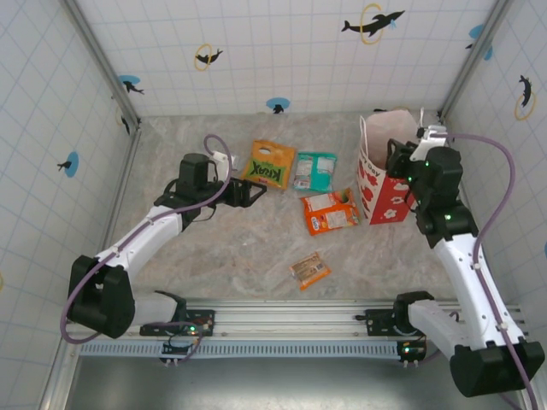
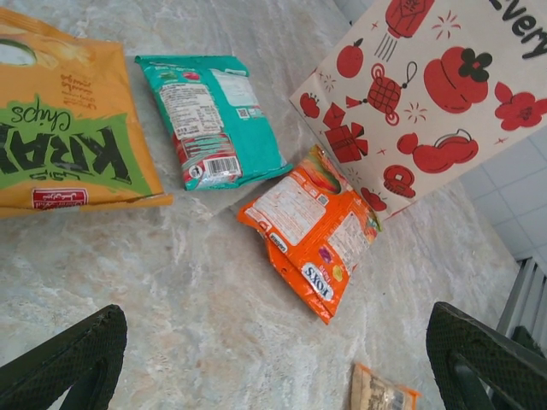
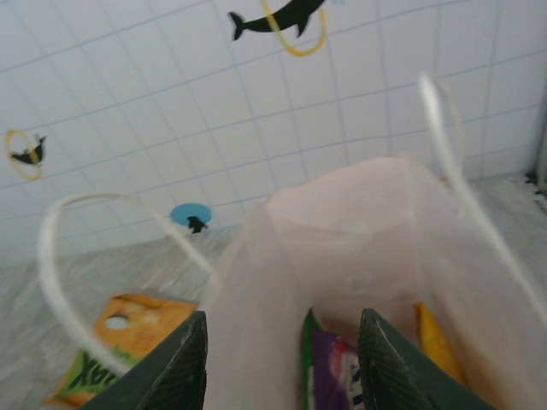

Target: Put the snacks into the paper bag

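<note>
Your right gripper (image 3: 284,350) hangs over the open bag (image 3: 359,222), jaws parted, holding nothing; the purple packet (image 3: 335,366) and green packet (image 3: 308,340) lie inside, just below its fingers. Your left gripper (image 2: 273,342) stands wide and empty: Krax (image 2: 68,145) ahead to its left, teal packet (image 2: 214,120) and orange packet (image 2: 312,226) straight ahead, bar (image 2: 380,393) beside its right finger

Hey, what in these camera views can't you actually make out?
1. Right wrist view: the snacks in the paper bag are blurred. The bag walls and the right hand cover all but slivers of a purple packet, green packet and yellow packet.
2. Left wrist view: the wrapped bar, cut by the bottom edge.
3. Left wrist view: the bag's lettering, cut by the top-right corner.
</note>
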